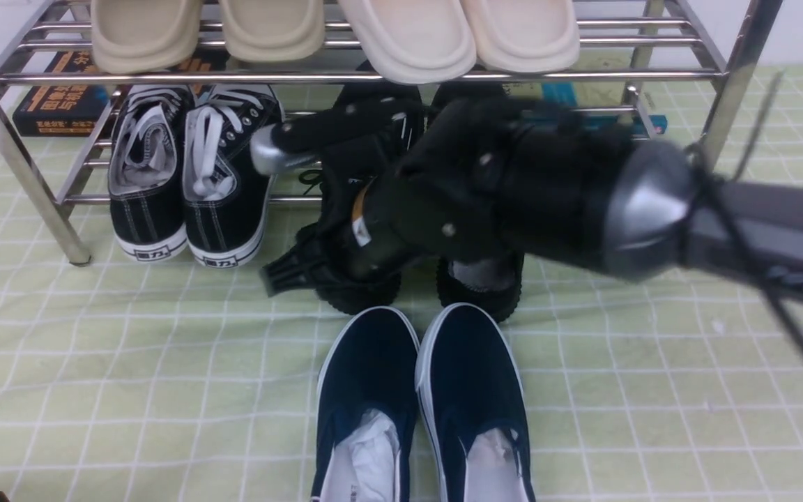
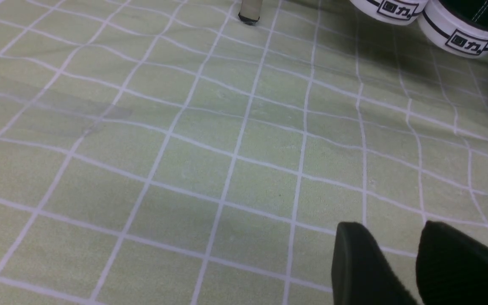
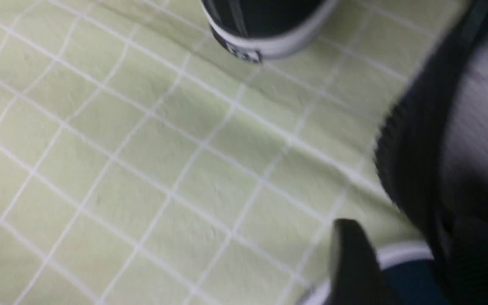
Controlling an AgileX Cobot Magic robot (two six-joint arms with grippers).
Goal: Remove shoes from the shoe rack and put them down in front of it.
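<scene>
Navy canvas pair [image 1: 419, 390] lies closest, side by side on the green checked cloth [image 1: 129, 362] near its front edge. Their long axes run straight toward the shoe rack [image 1: 373, 75], toes at the rack, paper-stuffed heels this way. Just beyond, the black knit pair [image 1: 479, 293] juts past the lower front bar, apparently heels outward. Right gripper [image 1: 295, 268] is at the left knit shoe; I cannot tell whether its jaws pinch it. Left gripper [image 2: 400, 254] hovers over bare cloth, jaws spread.

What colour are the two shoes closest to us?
Navy blue shoes with white soles; front view shows best.
</scene>
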